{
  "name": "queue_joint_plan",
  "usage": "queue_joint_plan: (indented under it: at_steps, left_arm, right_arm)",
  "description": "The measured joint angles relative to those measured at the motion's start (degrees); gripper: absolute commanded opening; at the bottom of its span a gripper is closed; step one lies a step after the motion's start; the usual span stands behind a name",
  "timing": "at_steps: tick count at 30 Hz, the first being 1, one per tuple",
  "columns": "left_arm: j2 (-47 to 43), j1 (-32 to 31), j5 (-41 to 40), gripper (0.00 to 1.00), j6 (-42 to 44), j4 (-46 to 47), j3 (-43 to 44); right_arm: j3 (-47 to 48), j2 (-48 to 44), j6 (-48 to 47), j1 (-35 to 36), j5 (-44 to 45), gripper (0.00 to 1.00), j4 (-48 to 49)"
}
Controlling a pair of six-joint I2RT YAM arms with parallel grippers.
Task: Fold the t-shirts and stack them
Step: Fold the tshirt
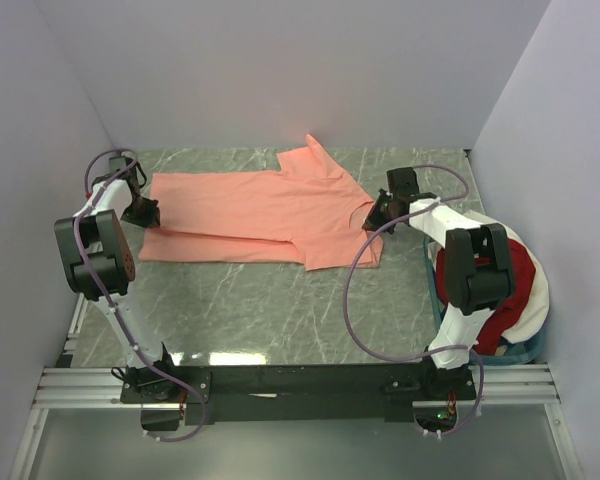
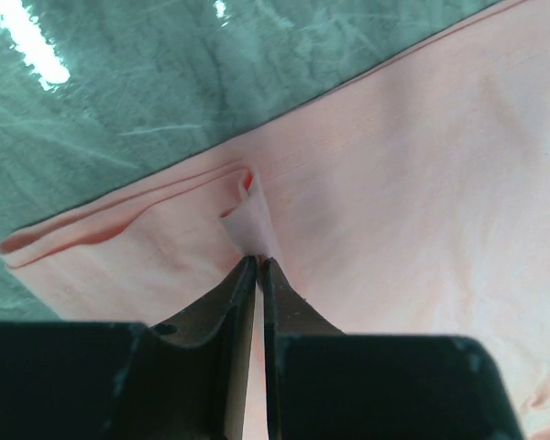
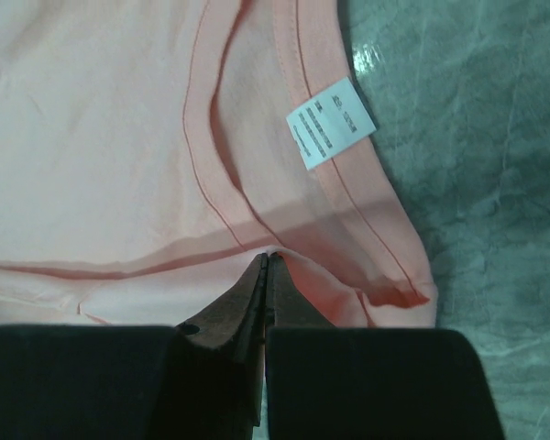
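From my seat, the left wall is plain pale lilac-white and runs back to meet the same bare back wall. The table is grey-green marbled and glossy; the left wrist view catches bright glare streaks on it.

The left gripper sits at the far left of the table, low on the hem end of the salmon-pink t-shirt. Through its wrist camera I see the left gripper with its jaws nearly together, nipping a small raised tuck of the cloth just inside a doubled edge.

The shirt lies flat across the far middle of the table, folded lengthwise, one sleeve pointing up towards the back wall.

At the shirt's right end, the right gripper is down at the collar. Its wrist view shows the right gripper with its jaws pressed tight together on the folded edge of the shirt, just below the neckband. The white neck label lies face up nearby.

Further right, the round basket stands against the right wall with the dark red t-shirt heaped in it, partly hidden by the right arm. Along the near edge runs the metal rail carrying both arm bases.
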Motion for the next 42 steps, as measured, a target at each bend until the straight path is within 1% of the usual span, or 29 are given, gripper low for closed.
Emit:
queue_joint_plan:
  at_steps: [4,7,8,10,11,14,16,18,21,24,26,28,29,31,32,34,35,38,42]
  left_arm:
    - [0.6,0.0,0.2,0.17,0.3,0.6,0.7]
    - [0.7,0.0,0.4,0.23,0.7,0.9,0.7]
    - [0.7,0.0,0.7,0.28,0.8,1.2,0.7]
    - [0.7,0.0,0.8,0.37,1.2,2.0,0.7]
    - [0.7,0.0,0.9,0.47,1.4,2.4,0.7]
    - [-0.2,0.0,1.1,0.62,2.1,4.0,0.0]
    - [-2.1,0.0,1.2,0.64,2.1,5.3,-2.3]
    - [-5.6,0.0,1.5,0.65,1.9,6.8,-6.2]
    - [-12.7,-0.2,2.2,0.65,1.1,10.2,-14.3]
    - [-16.8,-0.8,2.8,0.63,0.3,12.9,-20.0]
    - [-17.0,-1.5,3.7,0.58,-0.2,15.4,-22.3]
    - [-16.1,-2.4,4.3,0.51,-0.6,17.3,-23.7]
    - [-15.4,-2.8,4.6,0.45,-0.9,18.0,-24.1]
    - [-14.1,-3.4,5.0,0.41,-1.2,19.4,-24.7]
    - [-13.6,-3.6,5.1,0.34,-1.3,20.0,-25.1]
    - [-13.2,-4.0,5.1,0.30,-1.6,21.0,-26.6]
    - [-13.2,-4.0,5.0,0.27,-1.9,21.3,-27.3]
    - [-14.1,-4.0,4.3,0.23,-3.0,22.6,-29.0]
    - [-17.0,-4.1,2.4,0.24,-4.4,24.5,-32.9]
  right_arm:
    - [1.2,1.4,0.0,0.0,0.0,0.00,0.0]
    - [1.5,2.0,0.0,-0.1,-0.2,0.00,0.0]
    - [1.6,2.1,0.0,-0.1,-0.2,0.01,0.0]
    - [1.7,2.1,0.1,-0.1,-0.4,0.12,-0.1]
    - [1.9,2.2,0.1,-0.1,-0.4,0.23,-0.3]
    - [2.6,2.2,-0.1,-0.2,-0.4,0.42,-0.4]
    - [3.0,2.1,-0.3,-0.3,-0.2,0.45,-0.3]
    - [3.0,1.7,-0.4,0.0,0.2,0.45,-0.6]
    - [2.5,-0.1,-0.4,1.0,1.8,0.45,-1.1]
    - [0.5,-3.9,-0.3,3.9,3.6,0.45,-0.9]
    - [-1.2,-6.4,-0.2,6.7,4.5,0.45,-0.6]
    - [-2.0,-7.3,-0.1,8.9,5.2,0.45,-0.3]
    - [-2.1,-7.3,-0.1,10.2,5.6,0.44,-0.1]
    - [-2.1,-6.4,0.0,11.7,6.0,0.44,0.1]
    - [-2.1,-5.9,0.0,12.0,6.1,0.43,0.1]
    - [-2.2,-4.3,0.2,12.3,6.6,0.43,0.3]
    - [-2.3,-3.5,0.3,12.3,6.8,0.43,0.4]
    - [-3.6,-1.6,0.9,12.3,7.3,0.42,1.0]
    - [-6.8,-1.3,1.6,12.3,7.6,0.42,0.8]
